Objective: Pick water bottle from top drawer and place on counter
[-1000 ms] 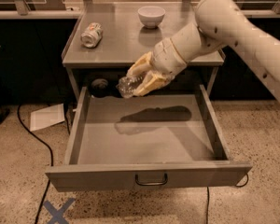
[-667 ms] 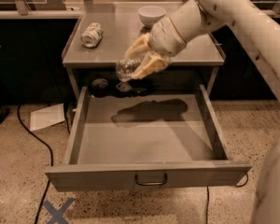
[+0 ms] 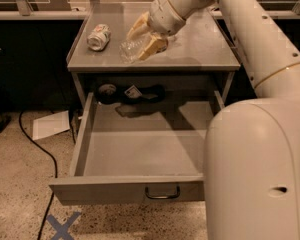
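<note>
Right now your claw (image 3: 137, 44) hangs over the front middle of the worktop (image 3: 200, 49), its 2 tan fingers clamped around the water bottle (image 3: 127, 50), which sits tilted between them; you cannot tell whether it touches the surface. Left of it, a crushed can (image 3: 98, 36) lies on the worktop. Below, the top drawer (image 3: 140, 149) stands pulled out, with dark items (image 3: 140, 91) at its back.

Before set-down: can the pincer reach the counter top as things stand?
Likely yes: the pincer, shut on the water bottle, hangs over the counter with nothing beneath; the crushed can lies well apart.
</note>
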Tool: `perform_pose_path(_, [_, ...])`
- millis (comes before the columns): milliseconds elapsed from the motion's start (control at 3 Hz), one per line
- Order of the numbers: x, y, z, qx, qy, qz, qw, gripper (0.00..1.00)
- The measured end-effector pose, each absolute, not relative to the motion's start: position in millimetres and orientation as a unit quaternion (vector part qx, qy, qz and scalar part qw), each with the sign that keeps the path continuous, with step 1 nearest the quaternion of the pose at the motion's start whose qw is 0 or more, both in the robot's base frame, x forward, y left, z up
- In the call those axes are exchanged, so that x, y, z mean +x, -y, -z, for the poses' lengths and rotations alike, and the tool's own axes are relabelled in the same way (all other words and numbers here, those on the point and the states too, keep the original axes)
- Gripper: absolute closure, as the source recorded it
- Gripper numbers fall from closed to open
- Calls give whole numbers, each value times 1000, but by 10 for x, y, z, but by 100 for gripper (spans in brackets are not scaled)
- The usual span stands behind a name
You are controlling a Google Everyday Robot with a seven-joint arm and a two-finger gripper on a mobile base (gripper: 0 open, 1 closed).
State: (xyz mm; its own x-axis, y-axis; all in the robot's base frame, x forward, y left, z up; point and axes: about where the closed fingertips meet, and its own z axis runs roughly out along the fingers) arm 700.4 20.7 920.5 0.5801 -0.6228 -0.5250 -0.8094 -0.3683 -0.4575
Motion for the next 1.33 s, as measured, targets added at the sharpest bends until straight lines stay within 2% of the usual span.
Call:
perform_pose_path(667, [7167, -196, -9396, -807, -438, -116, 378, 100])
perform_pose_path(1333, [7789, -207, -8743, -803, -458, -107, 367, 100])
